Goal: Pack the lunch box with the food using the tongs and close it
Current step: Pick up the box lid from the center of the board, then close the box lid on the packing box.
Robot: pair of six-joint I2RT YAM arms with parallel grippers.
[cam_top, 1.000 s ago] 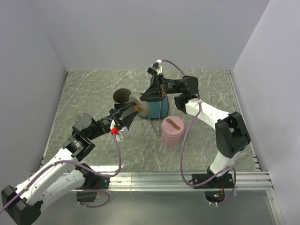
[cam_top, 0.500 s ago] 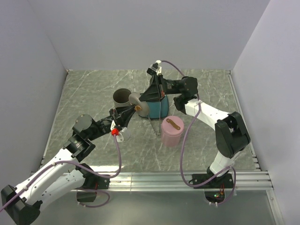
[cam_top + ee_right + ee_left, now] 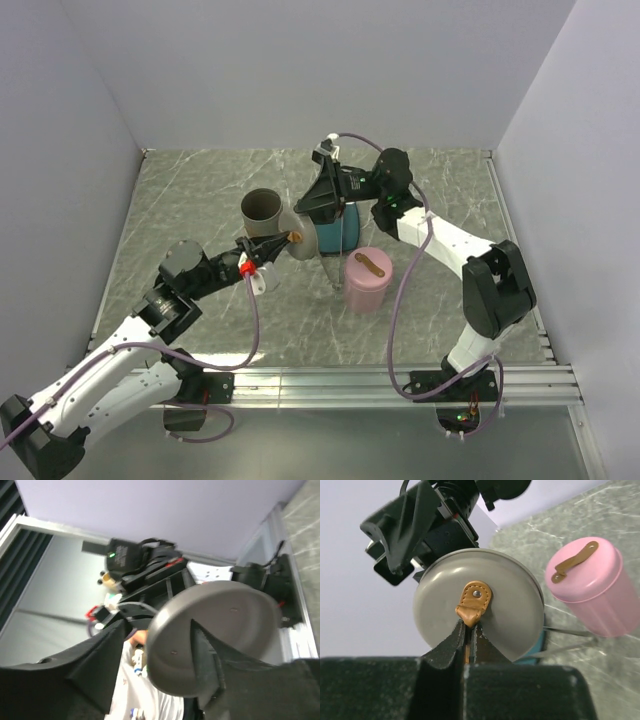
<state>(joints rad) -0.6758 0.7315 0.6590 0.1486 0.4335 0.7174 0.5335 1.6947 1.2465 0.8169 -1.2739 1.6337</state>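
- Left gripper (image 3: 470,626): clamped on lid (image 3: 510,605) by tan tab (image 3: 474,597), holding lid on edge, clear of grey tin (image 3: 262,208); tin open for packing.
- Right gripper (image 3: 157,630): jaws apart, straddling lid rim.
- Tongs (image 3: 570,632): on table beside pink tin (image 3: 592,587), unheld.
- Food: not visible.

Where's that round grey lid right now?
In the overhead view, the grey lid hangs mid-table, the left pincer shut on its tan tab, just right of the open grey pot and up-left of the pink canister.

Two tins (image 3: 262,208) (image 3: 366,281), one grey lid (image 3: 510,605) — two arms (image 3: 170,295) (image 3: 445,240)
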